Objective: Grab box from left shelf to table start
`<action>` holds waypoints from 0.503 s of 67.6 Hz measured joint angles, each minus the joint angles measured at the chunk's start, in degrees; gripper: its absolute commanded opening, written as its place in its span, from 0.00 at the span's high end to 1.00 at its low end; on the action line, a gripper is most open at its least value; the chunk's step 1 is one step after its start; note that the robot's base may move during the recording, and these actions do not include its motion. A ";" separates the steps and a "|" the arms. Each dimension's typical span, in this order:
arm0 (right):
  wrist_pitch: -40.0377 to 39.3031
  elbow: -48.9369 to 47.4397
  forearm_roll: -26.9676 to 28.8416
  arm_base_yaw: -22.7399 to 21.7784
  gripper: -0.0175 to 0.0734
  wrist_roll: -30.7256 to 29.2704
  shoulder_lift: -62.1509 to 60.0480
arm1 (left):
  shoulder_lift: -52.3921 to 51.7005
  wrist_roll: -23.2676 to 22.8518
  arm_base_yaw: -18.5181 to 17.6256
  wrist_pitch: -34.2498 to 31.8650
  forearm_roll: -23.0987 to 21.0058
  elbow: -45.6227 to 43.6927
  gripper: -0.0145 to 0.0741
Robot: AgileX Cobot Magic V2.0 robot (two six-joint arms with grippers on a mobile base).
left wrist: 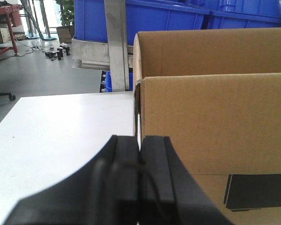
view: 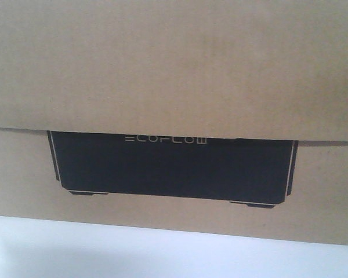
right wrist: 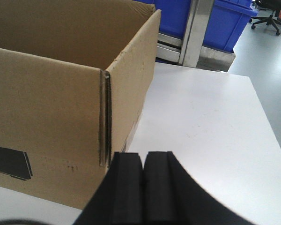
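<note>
Box (view: 174, 63) sits on the white table (left wrist: 61, 136), open top, black panel facing us. Our left gripper (left wrist: 140, 154) is pressed together just off the box's left corner, our right gripper (right wrist: 144, 168) likewise at its right corner, neither pinching anything. Beyond the box: shelf (left wrist: 117, 42) with blue bins (left wrist: 145, 18), grey floor (left wrist: 37, 70).

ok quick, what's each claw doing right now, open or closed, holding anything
left claw: closed, empty, just beside the box on the table
right claw: closed, empty, beside the box's other corner
</note>
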 measured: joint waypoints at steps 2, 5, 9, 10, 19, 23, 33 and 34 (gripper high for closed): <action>0.00 0.00 0.00 0.00 0.75 0.00 0.00 | 0.00 0.00 0.00 0.00 0.00 0.12 0.94; 0.00 0.00 0.00 0.00 0.75 0.00 0.00 | 0.00 0.00 0.00 0.00 0.00 0.12 0.94; 0.00 0.00 0.00 0.00 0.75 0.00 0.00 | 0.00 0.00 0.00 0.00 0.00 0.12 0.94; 0.00 0.00 0.00 0.00 0.75 0.00 0.00 | 0.00 0.00 0.00 0.00 0.00 0.12 0.94; 0.00 0.00 0.00 0.00 0.75 0.00 0.00 | -0.39 0.00 1.16 -0.35 -2.64 1.92 0.94; 0.00 0.00 0.00 0.00 0.75 0.00 0.00 | -1.00 0.00 3.36 -1.39 -5.16 3.69 0.94; 0.00 0.00 0.00 0.00 0.75 0.00 0.00 | -3.98 0.00 9.47 -9.00 -7.28 12.53 0.94; 0.00 0.00 0.00 0.00 0.75 0.00 0.00 | -4.10 0.00 10.05 -9.87 -7.28 13.47 0.94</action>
